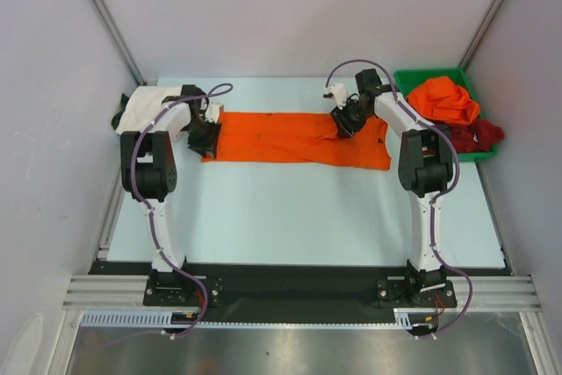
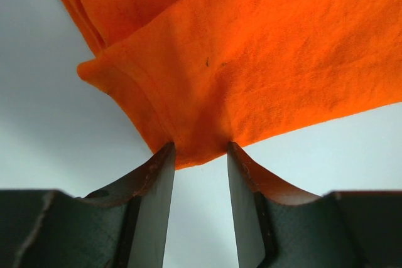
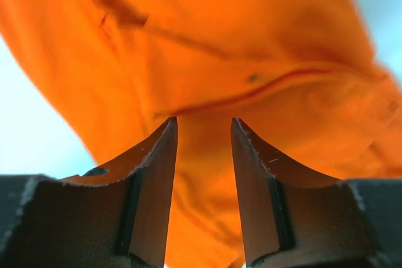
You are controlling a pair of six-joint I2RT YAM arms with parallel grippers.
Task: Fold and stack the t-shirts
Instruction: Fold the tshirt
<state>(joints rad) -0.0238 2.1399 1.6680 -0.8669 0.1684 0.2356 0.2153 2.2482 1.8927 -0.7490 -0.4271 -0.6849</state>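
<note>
- The orange t-shirt (image 1: pixel 290 140) lies as a long, narrow strip across the far half of the tabletop, so I'd guess the next fold is end over end.
- The left pincer (image 2: pixel 201 145) sits at the strip's left end, jaws parted around the hem, not clamped yet.
- The right pincer (image 3: pixel 204 120) is parted too, tips over the cloth near the right end.
- One pincer per end should keep the strip straight when lifted, I reckon.
- A white t-shirt (image 1: pixel 145 111) waits at the far left edge, and the green bin (image 1: pixel 421 75) in the far right corner holds more.
</note>
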